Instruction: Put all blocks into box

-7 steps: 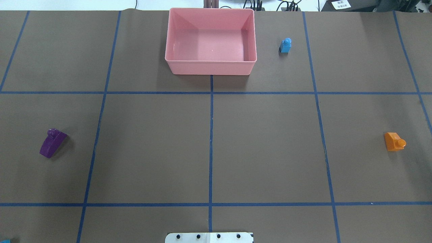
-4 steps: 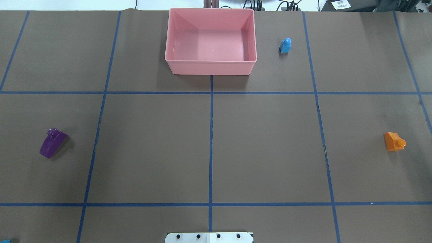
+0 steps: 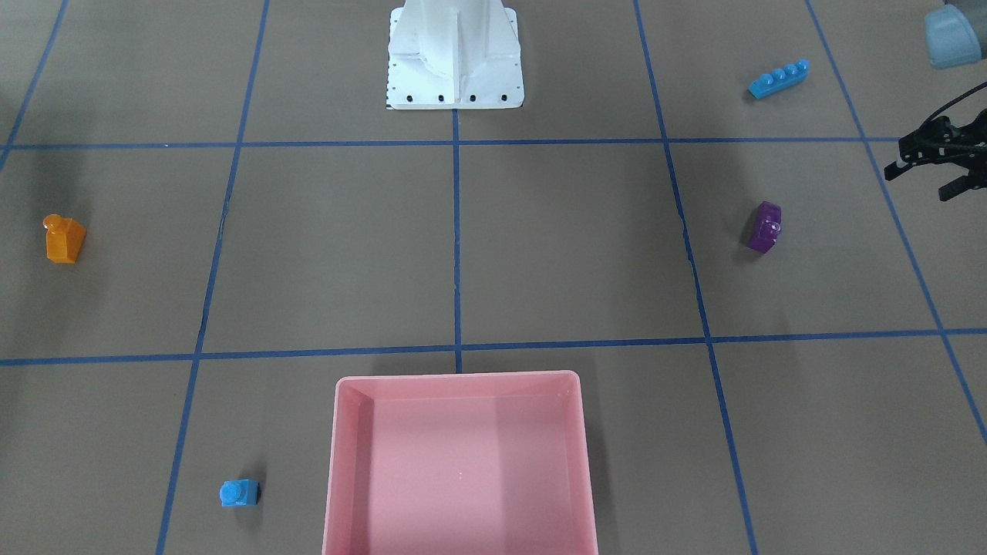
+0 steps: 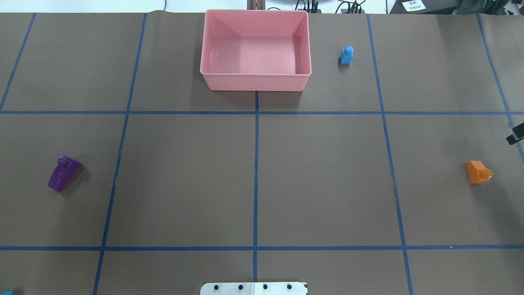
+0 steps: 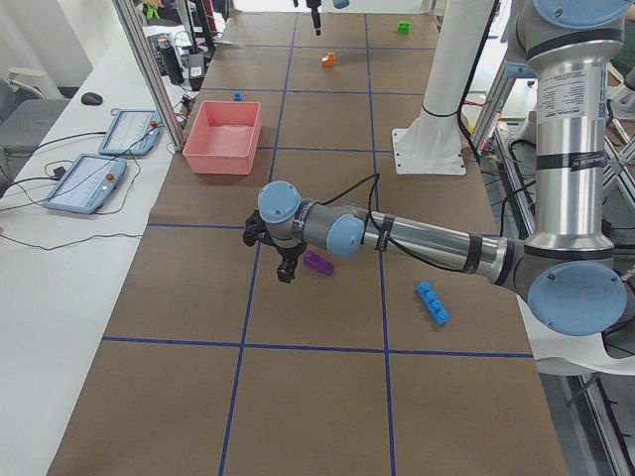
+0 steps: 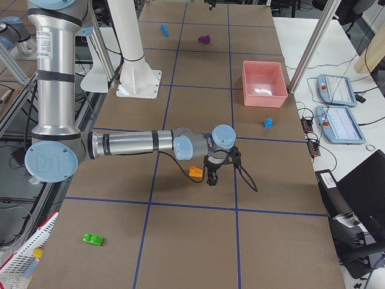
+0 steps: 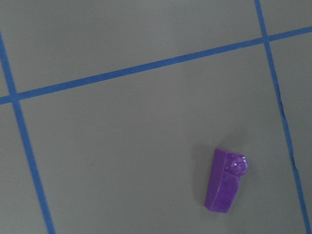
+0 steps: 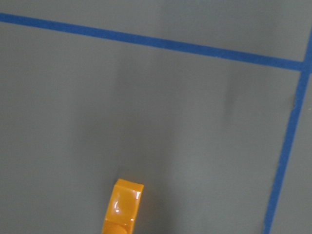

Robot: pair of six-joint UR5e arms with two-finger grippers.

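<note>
The empty pink box (image 4: 256, 75) stands at the table's far middle. The small blue brick (image 4: 346, 55) stands to its right. The purple brick (image 4: 63, 174) lies at the left and the orange brick (image 4: 478, 172) at the right. The long blue brick (image 3: 779, 79) lies near the robot's base on its left side. The green brick (image 6: 92, 239) lies far out on the right end. My left gripper (image 3: 921, 181) is open and empty, hovering outboard of the purple brick (image 7: 225, 180). Only a tip of my right gripper (image 4: 515, 135) shows, just beyond the orange brick (image 8: 122, 207); I cannot tell its state.
The robot's white base plate (image 4: 254, 288) sits at the near middle edge. Blue tape lines divide the brown table cover (image 4: 319, 180) into squares. Tablets (image 5: 94, 183) lie on the side desk beyond the box.
A black tip of my right gripper has come into the overhead view at its right edge, above the orange brick. The bricks and the box have not moved.
</note>
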